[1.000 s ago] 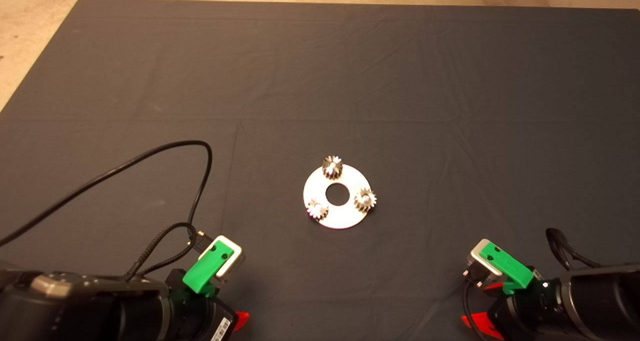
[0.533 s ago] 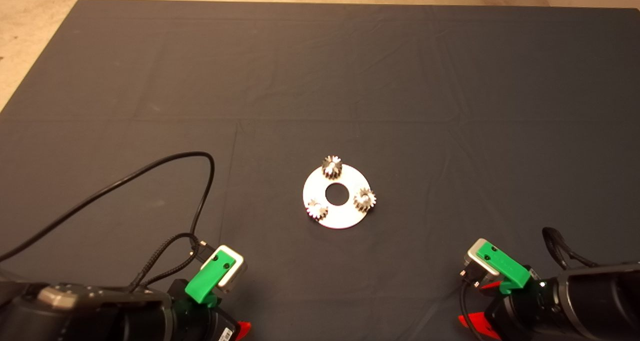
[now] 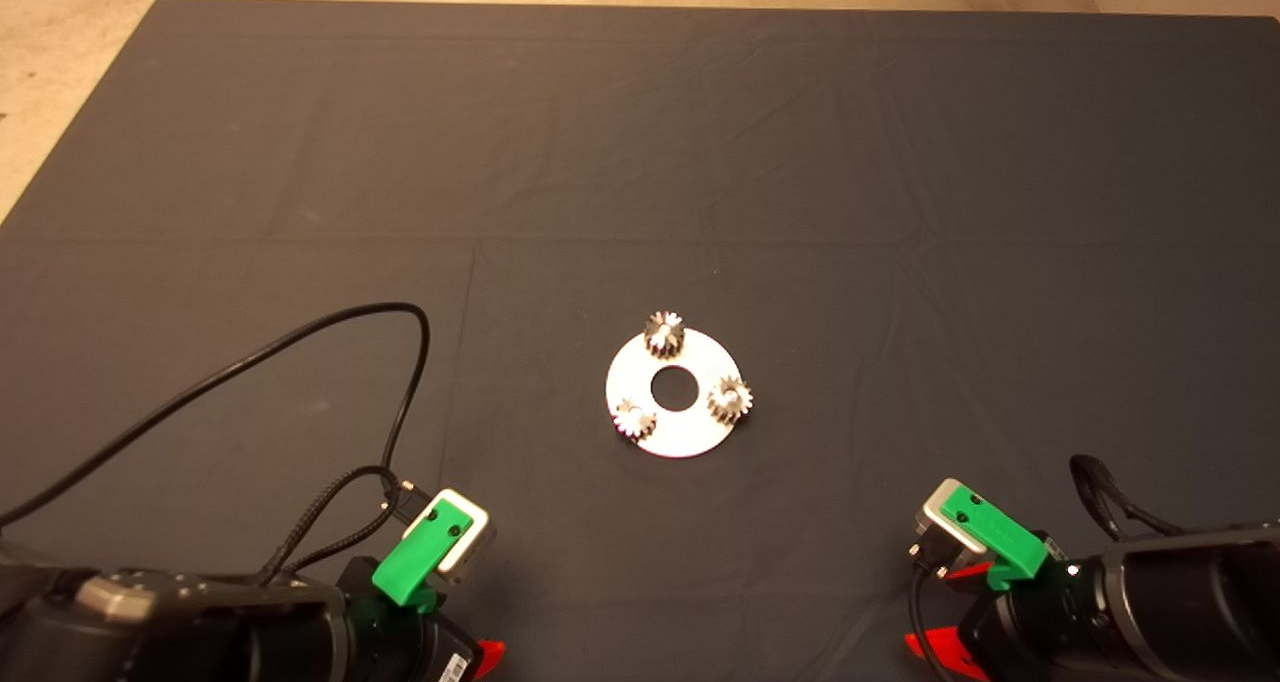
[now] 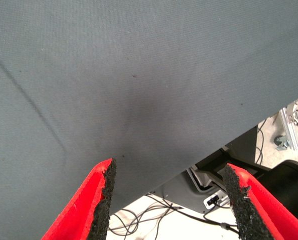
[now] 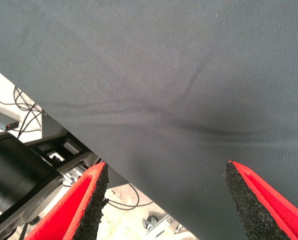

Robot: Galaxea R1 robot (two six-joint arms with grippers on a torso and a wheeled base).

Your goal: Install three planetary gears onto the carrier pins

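A flat round silver disc [image 3: 690, 432] with a central hole lies mid-mat. Three small silvery gears sit on it, each over a pin position: one at the far edge [image 3: 664, 334], one at the right [image 3: 730, 399], one at the near left [image 3: 635, 419]. The pins themselves are hidden by the gears. My left gripper [image 3: 485, 657] waits at the lower left edge, and its wrist view [image 4: 166, 200] shows it open and empty over bare mat. My right gripper [image 3: 935, 652] waits at the lower right edge, also open and empty in its wrist view [image 5: 164, 200].
A black cable [image 3: 300, 337] loops over the mat's left side from the left arm. Both wrist views look past the mat's near edge at floor cables [image 4: 154, 212] and the robot's base [image 5: 18, 175].
Both arms have hardly moved. The disc and gears have not moved.
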